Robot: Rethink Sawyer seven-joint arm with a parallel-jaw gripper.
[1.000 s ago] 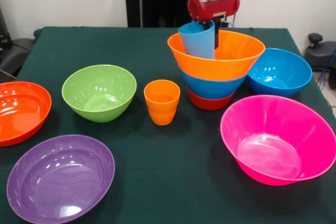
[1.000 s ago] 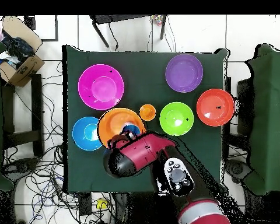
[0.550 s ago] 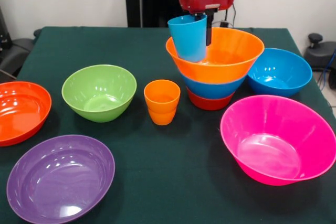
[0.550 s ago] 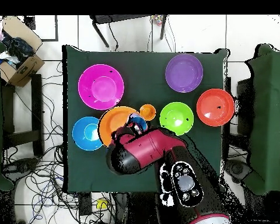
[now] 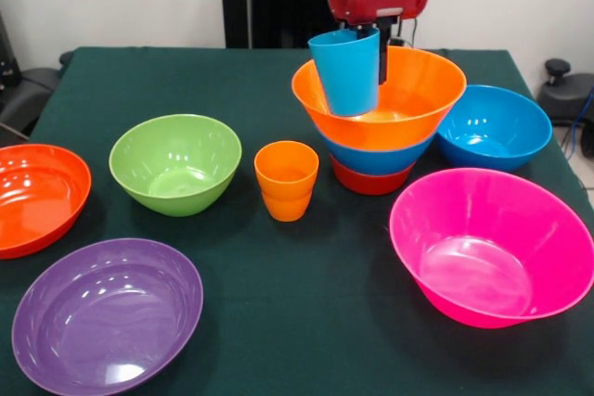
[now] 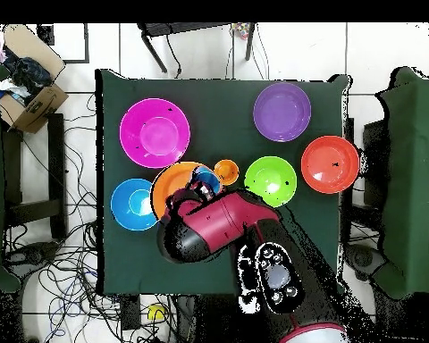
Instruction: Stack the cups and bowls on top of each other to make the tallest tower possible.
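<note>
The tower point(image 5: 379, 127) is three nested bowls: red-orange at the bottom, blue in the middle, orange on top point(image 6: 177, 185). My gripper point(image 5: 368, 51) is shut on the rim of the light blue cup point(image 5: 345, 71), which hangs upright with its lower part inside the left of the top bowl. In the overhead view the cup point(image 6: 206, 182) shows just beyond the red arm. An orange cup point(image 5: 286, 180) point(image 6: 225, 171) stands on the cloth left of the tower. Loose bowls lie around: lime green point(image 5: 174, 162), purple point(image 5: 107, 314), red-orange point(image 5: 37, 197), pink point(image 5: 492, 246) and blue point(image 5: 494, 127).
The dark green table point(image 5: 306, 322) ends close to the purple and pink bowls at the near side. On the floor beyond one table corner sits a cardboard box point(image 6: 26, 76), with cables strewn about.
The light blue cup has been lifted a little inside the top orange bowl in the gripper. It first swung toward the bowl's left rim, then came back slightly right.
</note>
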